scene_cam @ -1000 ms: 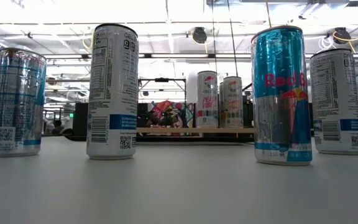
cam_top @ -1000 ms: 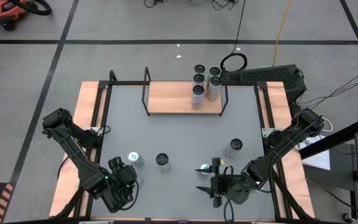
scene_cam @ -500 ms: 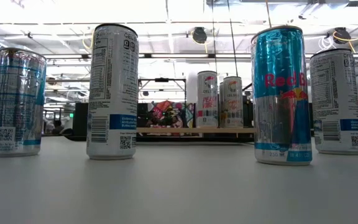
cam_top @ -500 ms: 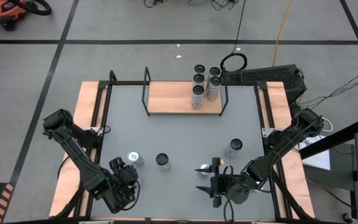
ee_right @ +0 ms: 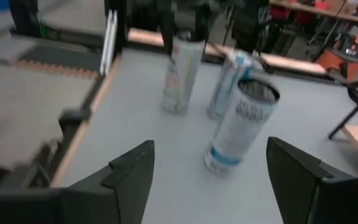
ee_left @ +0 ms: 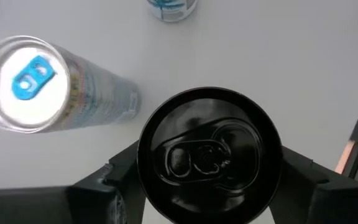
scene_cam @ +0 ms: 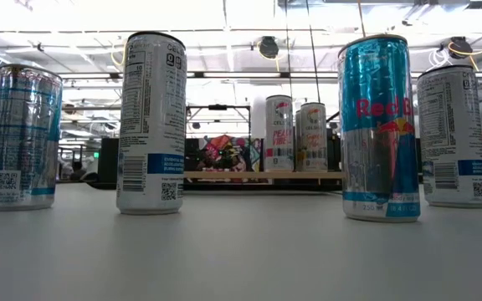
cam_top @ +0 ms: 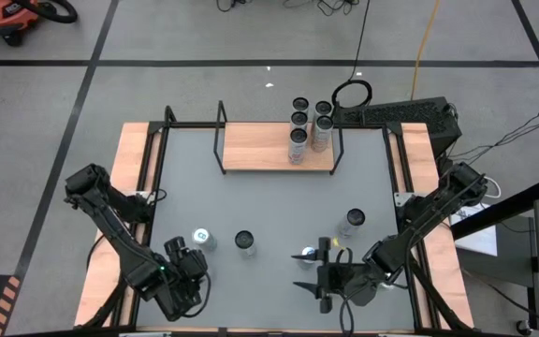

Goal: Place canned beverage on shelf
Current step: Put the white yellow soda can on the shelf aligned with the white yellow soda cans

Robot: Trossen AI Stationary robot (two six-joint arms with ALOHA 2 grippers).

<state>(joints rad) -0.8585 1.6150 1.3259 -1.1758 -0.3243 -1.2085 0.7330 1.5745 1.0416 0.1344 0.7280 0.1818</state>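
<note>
Left wrist view: my left gripper (ee_left: 209, 186) straddles a black-topped can (ee_left: 210, 154), fingers beside it, contact unclear. Right gripper (ee_right: 210, 177) spread wide, holding nothing, near table's front edge. Far back, the shelf (cam_top: 260, 147) carries several cans (cam_top: 298, 142) at its right end.

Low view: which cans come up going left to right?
Silver-blue can → tall white can → two far cans on the shelf → blue Red Bull can → white can at the right.
</note>
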